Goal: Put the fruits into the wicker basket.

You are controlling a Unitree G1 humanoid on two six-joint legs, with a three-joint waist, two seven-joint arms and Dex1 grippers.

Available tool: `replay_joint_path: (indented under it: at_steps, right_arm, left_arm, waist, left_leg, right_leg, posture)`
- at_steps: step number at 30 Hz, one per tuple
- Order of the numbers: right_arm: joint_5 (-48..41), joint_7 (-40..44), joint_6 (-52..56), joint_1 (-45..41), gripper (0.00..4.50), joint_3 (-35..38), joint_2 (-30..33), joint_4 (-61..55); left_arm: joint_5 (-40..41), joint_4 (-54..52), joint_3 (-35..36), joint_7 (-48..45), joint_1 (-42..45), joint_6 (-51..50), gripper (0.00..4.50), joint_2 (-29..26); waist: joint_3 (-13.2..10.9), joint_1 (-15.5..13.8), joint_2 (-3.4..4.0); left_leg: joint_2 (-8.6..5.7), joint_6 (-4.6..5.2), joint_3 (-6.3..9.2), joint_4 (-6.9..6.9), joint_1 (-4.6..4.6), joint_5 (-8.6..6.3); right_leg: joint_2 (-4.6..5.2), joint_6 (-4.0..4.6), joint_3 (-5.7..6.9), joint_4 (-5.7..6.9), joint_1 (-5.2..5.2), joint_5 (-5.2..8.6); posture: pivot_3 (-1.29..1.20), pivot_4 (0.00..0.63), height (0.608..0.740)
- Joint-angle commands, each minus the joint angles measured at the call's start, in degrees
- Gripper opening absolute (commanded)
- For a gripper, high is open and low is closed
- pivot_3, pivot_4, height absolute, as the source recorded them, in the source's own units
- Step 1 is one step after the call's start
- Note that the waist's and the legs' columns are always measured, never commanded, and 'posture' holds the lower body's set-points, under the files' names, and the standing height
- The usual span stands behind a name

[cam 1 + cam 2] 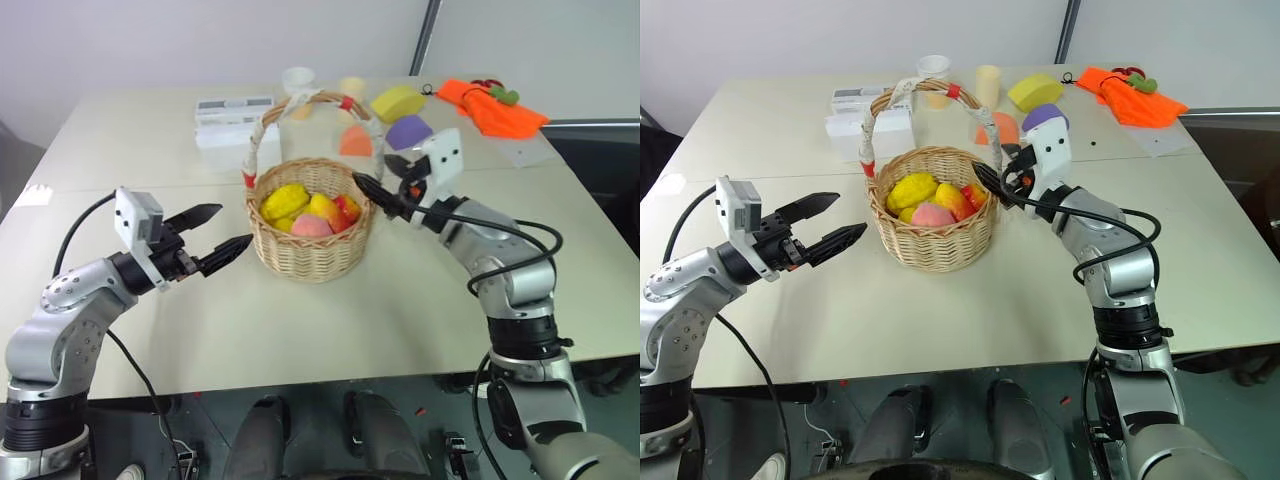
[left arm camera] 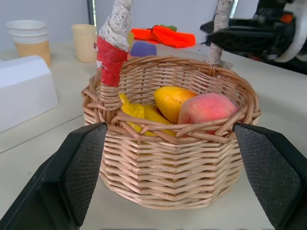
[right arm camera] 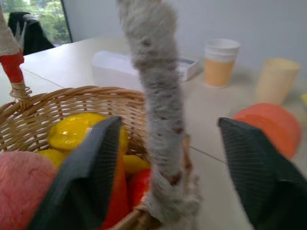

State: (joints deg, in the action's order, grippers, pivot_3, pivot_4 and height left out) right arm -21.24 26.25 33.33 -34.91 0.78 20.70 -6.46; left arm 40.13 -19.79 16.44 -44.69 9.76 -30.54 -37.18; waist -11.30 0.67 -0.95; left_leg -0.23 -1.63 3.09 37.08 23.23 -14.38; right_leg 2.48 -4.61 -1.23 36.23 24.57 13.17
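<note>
The round wicker basket (image 1: 311,236) stands upright on the table. The fruits (image 1: 309,211) lie inside it: yellow bananas, pink peach, mango.

Left hand (image 1: 222,236) fingers spread wide, right hand (image 1: 385,186) fingers parted, both level

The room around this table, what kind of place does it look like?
Probably an office or lab set up for robot tests: a plain pale table against bare walls, toy fruits in a wicker basket, foam blocks and paper cups as props.
</note>
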Motion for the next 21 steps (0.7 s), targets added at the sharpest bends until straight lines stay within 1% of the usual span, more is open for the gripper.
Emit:
replay_joint_path:
  at_steps: [1, 3, 6, 8, 12, 15, 18, 20, 21]
  right_arm:
    - [-2.4, -0.8, 0.0, -1.3, 1.26, 3.8, -0.6, -2.7]
    - [-3.3, -1.1, 0.2, -1.0, 0.08, 5.8, 0.2, -3.9]
    - [-2.2, -3.9, -0.5, -1.3, 0.03, 10.9, 3.4, -3.8]
    - [-1.4, -5.3, -1.0, -1.8, 0.03, 12.5, 4.7, -2.7]
    - [5.6, -14.0, -6.1, -4.3, 0.03, 19.3, 11.7, 9.1]
    - [7.6, -16.0, -11.1, -5.9, 0.03, 20.7, 14.0, 17.6]
    - [8.7, -16.2, -15.9, -7.2, 0.03, 21.3, 14.8, 25.5]
    - [8.5, -15.5, -17.7, -7.4, 0.96, 21.6, 14.9, 28.4]
    - [8.3, -15.1, -18.3, -7.5, 1.36, 21.7, 14.9, 29.3]
  left_arm:
    - [0.5, -2.5, 0.9, 0.5, -0.4, 1.1, 4.5, 0.2]
    - [0.5, -3.0, 0.8, 0.7, -0.9, 1.2, 4.5, 0.3]
    - [0.5, -3.5, 0.5, 1.1, -1.1, 1.1, 4.5, 0.7]
    - [0.5, -3.5, 0.3, 1.2, -0.9, 1.0, 4.5, 0.9]
    - [0.6, -3.4, -1.8, 1.7, 1.2, 1.1, 4.5, 2.7]
    - [1.1, -3.7, -3.4, 1.6, 2.7, 1.2, 4.5, 4.4]
    - [1.0, -4.2, -5.0, 1.6, 3.7, 1.4, 4.5, 5.9]
    - [1.0, -4.4, -5.7, 1.9, 4.3, 1.3, 4.5, 6.7]
    - [1.1, -4.5, -5.9, 2.1, 4.5, 1.2, 4.5, 7.0]
  waist:
    - [0.0, 0.0, 0.0]
    - [0.0, 0.0, 0.0]
    - [0.0, -0.1, 0.01]
    - [0.0, -0.1, 0.01]
    - [0.0, -0.1, 0.01]
    - [0.0, 0.0, 0.01]
    - [0.0, 0.6, 0.02]
    - [0.0, 1.0, 0.03]
    - [0.0, 1.2, 0.07]
  left_leg:
    - [-0.01, 0.0, 0.01, 0.0, 0.02, 0.0]
    - [-0.03, 0.0, -0.02, 0.01, 0.03, 0.0]
    - [-0.04, 0.0, -0.03, 0.03, 0.04, 0.0]
    - [-0.05, 0.0, -0.02, 0.04, 0.05, 0.0]
    - [-0.13, 0.0, -0.13, 0.05, 0.03, 0.0]
    - [-0.18, 0.0, -0.13, 0.05, 0.04, 0.01]
    - [-0.15, 0.0, -0.2, 0.01, -0.01, 0.01]
    - [-0.07, 0.01, -0.29, -0.02, -0.09, 0.0]
    - [-0.05, 0.02, -0.28, -0.04, -0.11, 0.0]
  right_leg:
    - [0.04, 0.0, 0.0, -0.01, 0.0, 0.0]
    - [0.09, 0.0, -0.01, -0.03, 0.0, 0.0]
    - [0.1, 0.0, -0.01, -0.03, 0.0, 0.0]
    - [0.1, 0.0, -0.01, -0.03, 0.0, 0.0]
    - [0.1, 0.01, -0.04, -0.04, 0.0, 0.0]
    - [0.09, 0.02, -0.05, -0.06, -0.01, 0.01]
    - [0.03, -0.01, -0.1, -0.05, -0.01, -0.01]
    - [-0.05, -0.02, -0.17, -0.01, -0.01, -0.01]
    - [-0.08, -0.02, -0.18, 0.01, -0.01, -0.01]
  posture:
    - [0.0, 0.15, 0.74]
    - [0.0, 0.15, 0.74]
    - [0.0, 0.15, 0.74]
    - [0.0, 0.15, 0.74]
    - [0.0, 0.15, 0.74]
    - [0.0, 0.15, 0.74]
    - [0.0, 0.15, 0.74]
    - [0.0, 0.15, 0.74]
    - [0.0, 0.15, 0.74]
